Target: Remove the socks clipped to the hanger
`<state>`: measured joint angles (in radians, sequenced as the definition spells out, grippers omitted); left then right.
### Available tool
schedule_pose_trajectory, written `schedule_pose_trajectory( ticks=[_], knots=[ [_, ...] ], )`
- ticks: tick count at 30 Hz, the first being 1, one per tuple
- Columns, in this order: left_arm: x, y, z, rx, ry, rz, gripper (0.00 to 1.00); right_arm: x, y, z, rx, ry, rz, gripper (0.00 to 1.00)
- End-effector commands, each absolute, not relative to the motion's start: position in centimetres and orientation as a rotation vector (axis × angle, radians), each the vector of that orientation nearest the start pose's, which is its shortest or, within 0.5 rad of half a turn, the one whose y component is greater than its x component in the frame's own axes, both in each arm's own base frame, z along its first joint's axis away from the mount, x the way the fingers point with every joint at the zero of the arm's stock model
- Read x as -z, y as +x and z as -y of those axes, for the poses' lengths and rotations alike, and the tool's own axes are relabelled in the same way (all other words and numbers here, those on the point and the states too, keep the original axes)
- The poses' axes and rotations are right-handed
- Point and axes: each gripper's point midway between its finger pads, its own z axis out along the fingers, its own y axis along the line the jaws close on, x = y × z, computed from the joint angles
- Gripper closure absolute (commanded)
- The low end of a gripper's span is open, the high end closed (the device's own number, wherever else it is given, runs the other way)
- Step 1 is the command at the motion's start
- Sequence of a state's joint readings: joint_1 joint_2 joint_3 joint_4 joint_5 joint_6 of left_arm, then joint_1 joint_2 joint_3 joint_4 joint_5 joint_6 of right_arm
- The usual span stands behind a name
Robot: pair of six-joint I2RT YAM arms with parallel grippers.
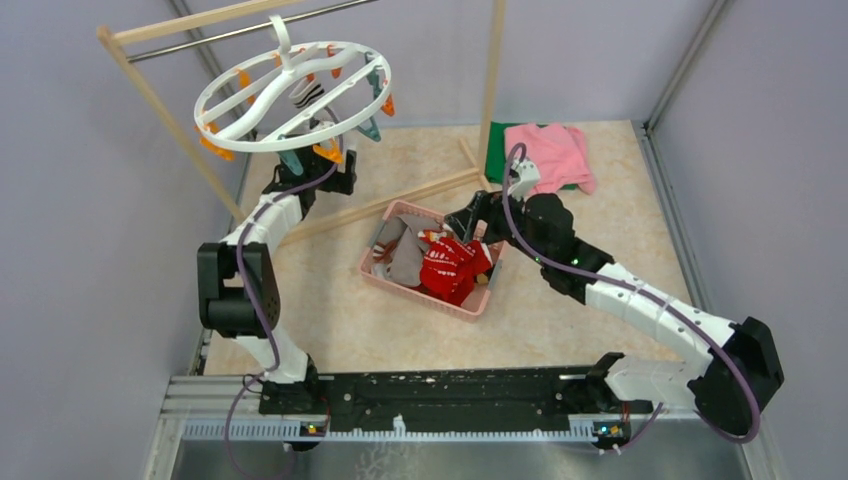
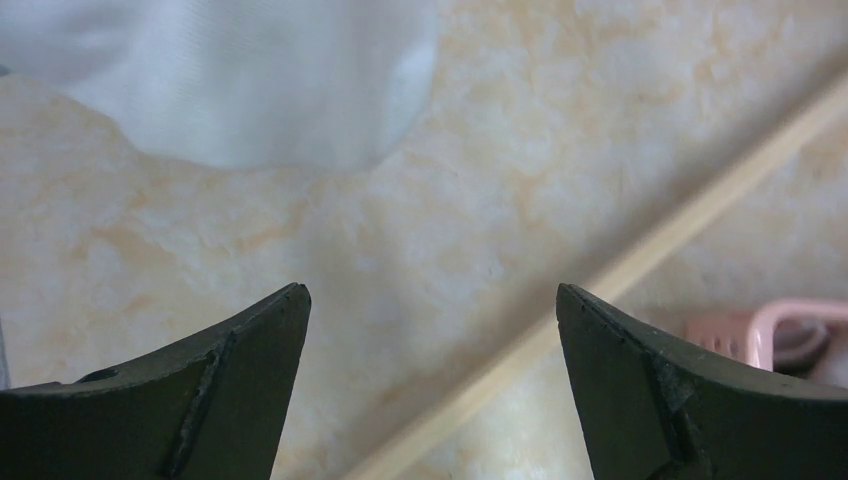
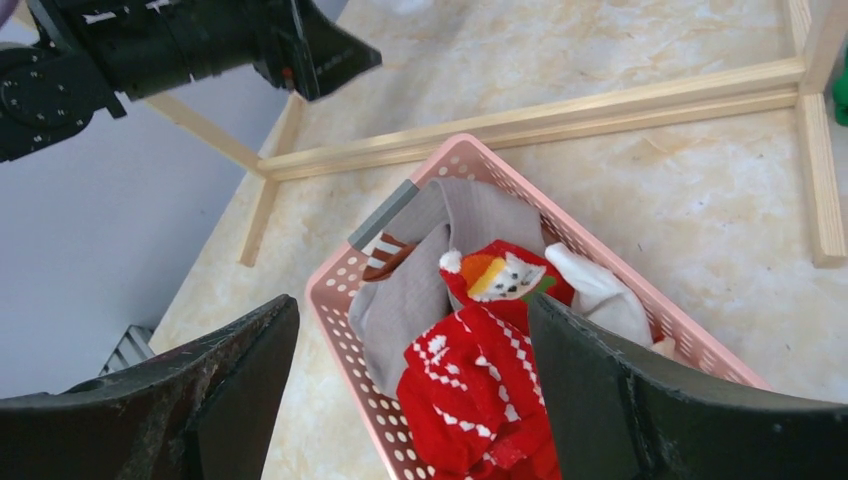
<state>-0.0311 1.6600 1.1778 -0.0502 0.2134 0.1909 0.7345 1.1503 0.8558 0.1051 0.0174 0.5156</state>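
Hanger (image 1: pixel 292 95): white plastic oval ring with crossbars, orange and teal clips (image 1: pixel 217 145) dangling round the rim, tilted, hooked on the metal bar (image 1: pixel 230 32) of the wooden rack (image 1: pixel 150 97) at far left. Pink basket (image 1: pixel 420 294) mid-table (image 1: pixel 560 300), near the rack's foot rail.

Left gripper (image 2: pixel 430 288) just under the ring's near edge, released, jaws spread wide, nothing between them; pale blurred fabric (image 2: pixel 250 80) at the top of its wrist view. Right gripper (image 3: pixel 412 305) over the basket, also released, jaws wide apart and empty.

Socks in two places. One dark-and-white striped sock (image 1: pixel 307 95) clipped inside the ring. The rest heaped in the basket: red sock (image 3: pixel 475 390) with white knit pattern and a small dog face in a Santa hat, grey sock (image 3: pixel 420 290) beside and partly under it, white sock (image 3: pixel 600 295) against the right wall, brown patterned scrap (image 3: pixel 385 252) peeking out at the far end.
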Motion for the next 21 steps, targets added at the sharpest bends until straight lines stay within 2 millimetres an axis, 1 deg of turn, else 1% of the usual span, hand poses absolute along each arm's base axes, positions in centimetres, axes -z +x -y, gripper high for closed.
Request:
schedule_pose_trajectory(
  ticks=[1, 5, 7, 9, 10, 14, 16, 19, 21],
  knots=[
    [-20.3, 52.6, 3.6, 0.125, 0.189, -1.859, 0.01, -27.2, 29.8, -27.5, -0.847, -0.146, -1.762, 0.16],
    [-20.9, 54.7, 3.0, 0.115, 0.165, -1.819, 0.03, -27.3, 29.8, -27.1, -0.826, -0.154, -1.734, 0.18],
    [-21.4, 55.5, 3.3, 0.133, 0.169, -1.794, 0.04, -26.9, 29.9, -27.2, -0.818, -0.158, -1.740, 0.19],
    [-22.0, 56.0, 2.3, 0.157, 0.143, -1.774, 0.05, -26.4, 30.0, -27.2, -0.814, -0.158, -1.744, 0.21],
    [-22.2, 56.2, 2.3, 0.184, 0.145, -1.766, 0.05, -26.3, 30.1, -27.3, -0.816, -0.155, -1.741, 0.22],
    [-21.8, 56.1, 4.0, 0.362, 0.146, -1.768, 0.05, -25.9, 30.3, -27.6, -0.828, -0.158, -1.720, 0.23],
    [-21.7, 55.8, 5.0, 0.433, 0.183, -1.769, 0.07, -26.1, 30.7, -27.8, -0.838, -0.175, -1.699, 0.22],
    [-21.1, 55.2, 6.5, 0.527, 0.244, -1.780, 0.17, -26.8, 32.1, -28.3, -0.870, -0.201, -1.658, 0.22],
    [-20.9, 55.0, 7.3, 0.575, 0.289, -1.779, 0.27, -27.3, 33.6, -28.9, -0.886, -0.230, -1.635, 0.22]
  ],
)
